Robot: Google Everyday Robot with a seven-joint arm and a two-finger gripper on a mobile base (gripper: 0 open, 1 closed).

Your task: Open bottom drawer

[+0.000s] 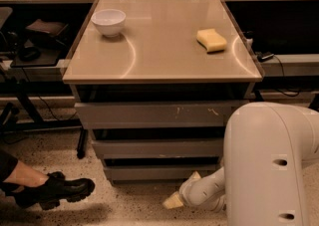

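Bottom drawer (pixel 159 172) front runs left-right, just above and behind the floor-level end effector (pixel 177 198) (grip state: cannot tell).

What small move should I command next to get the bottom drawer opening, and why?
Probably raise the hand slightly and ease it toward the top edge of the bottom drawer. The hand sits low near the floor, just below and in front of that drawer's right half, apart from it. The front has no handle, so the dark gap above it looks like the likeliest purchase.
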